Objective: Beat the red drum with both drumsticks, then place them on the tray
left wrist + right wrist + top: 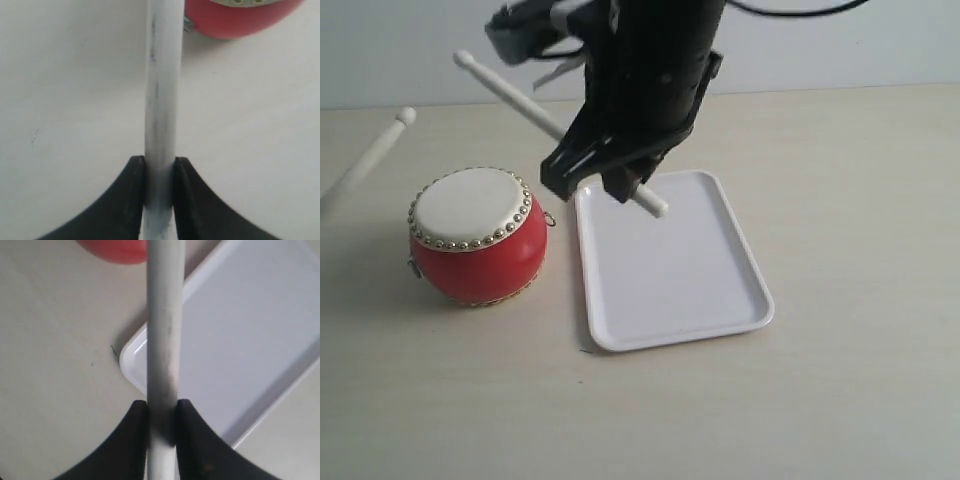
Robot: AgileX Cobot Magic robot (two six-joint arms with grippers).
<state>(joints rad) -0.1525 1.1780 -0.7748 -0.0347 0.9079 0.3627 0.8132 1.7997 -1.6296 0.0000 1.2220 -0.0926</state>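
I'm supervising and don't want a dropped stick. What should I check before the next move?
1. Is the right gripper shut on the right drumstick: ok.
2. Is the left gripper shut on the left drumstick: ok.
3. Lower end of right drumstick over the tray: ok.
4. Visible part of tray free for sticks: ok.
5. The red drum stands apart from tray: ok.
6. Drum already beaten: cannot tell.
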